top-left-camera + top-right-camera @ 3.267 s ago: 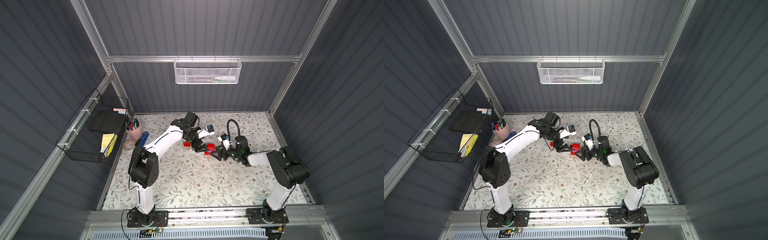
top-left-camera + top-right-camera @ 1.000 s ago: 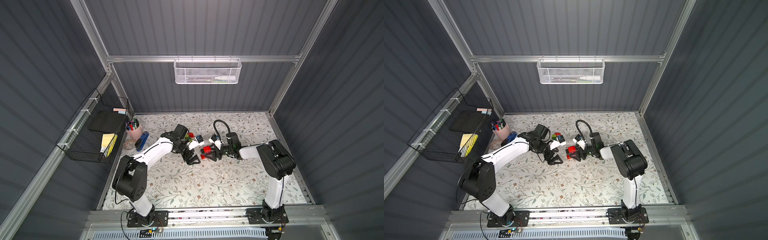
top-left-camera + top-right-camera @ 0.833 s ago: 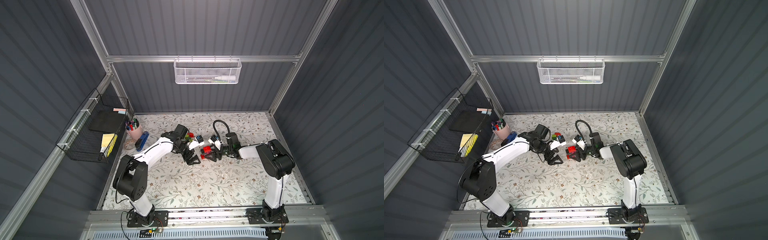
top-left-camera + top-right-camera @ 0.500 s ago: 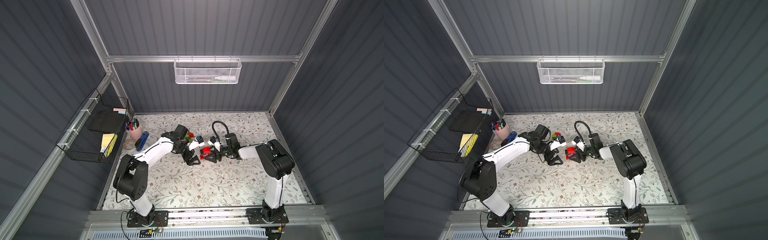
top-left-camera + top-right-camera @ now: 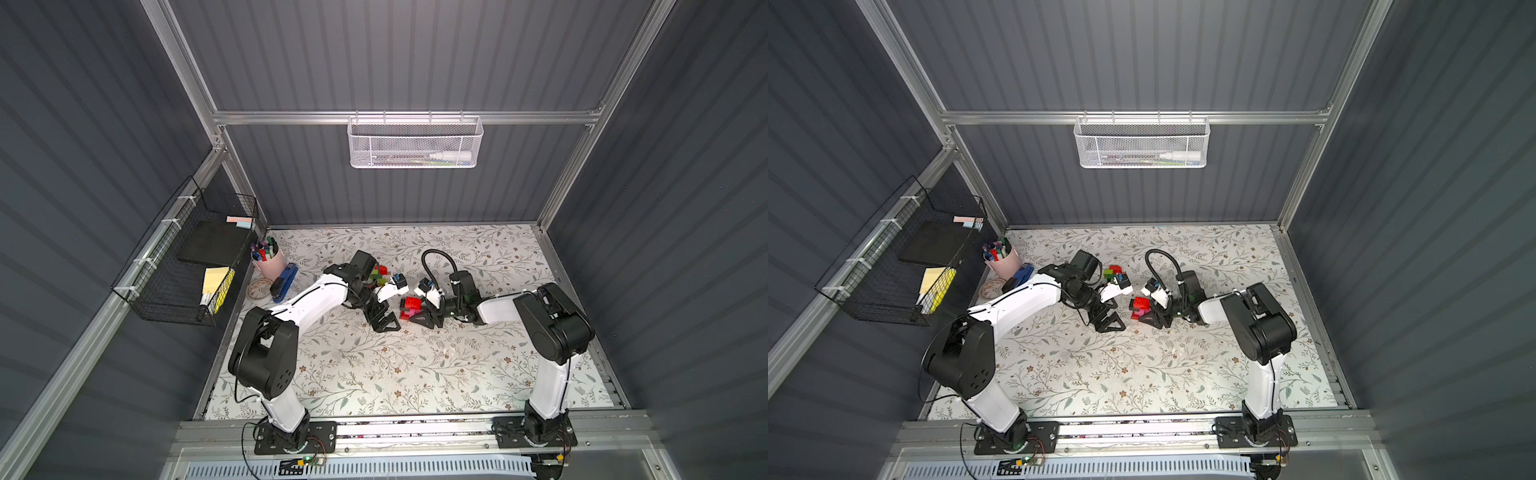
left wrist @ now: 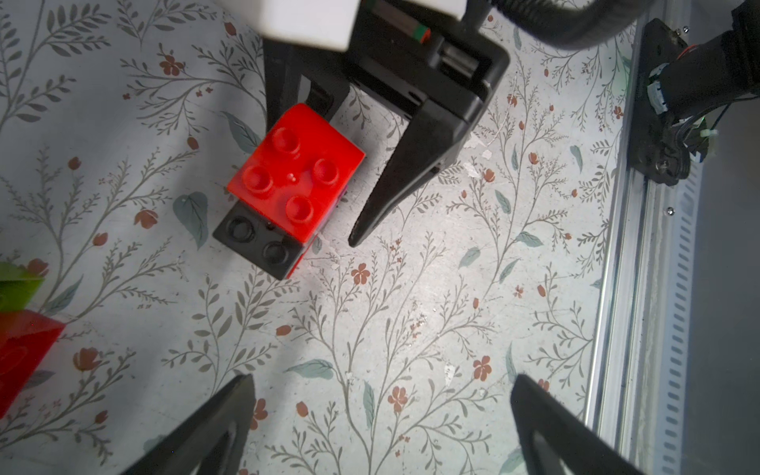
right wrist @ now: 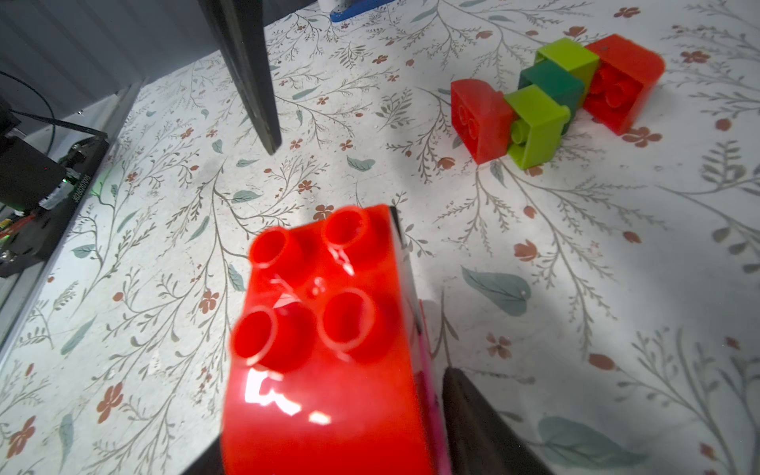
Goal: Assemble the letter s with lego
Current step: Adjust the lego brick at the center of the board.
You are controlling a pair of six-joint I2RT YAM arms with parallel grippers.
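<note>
The right gripper (image 5: 417,312) sits low at mid-table with its fingers (image 6: 395,177) apart around a small stack: a red brick (image 6: 296,172) on a black brick (image 6: 255,242), with a pink sliver (image 7: 427,370) between them. A thin gap shows beside the visible finger; the far one is hidden behind the stack. The left gripper (image 6: 381,376) waits just beside it, fingers spread wide and empty.

If one finger meets the stack first, it would likely shove or twist it across the table (image 5: 415,374). A squeeze on the red brick alone could pry it off its studs. The two grippers are near enough to knock together.

The second lego piece (image 7: 555,98), red, lime and dark green, lies near the left arm's wrist, where a careless swing could sweep it.

The front half of the table is bare up to the rail (image 6: 641,288). The pink cup (image 5: 268,259) and blue stapler (image 5: 284,280) crowd the left edge.
</note>
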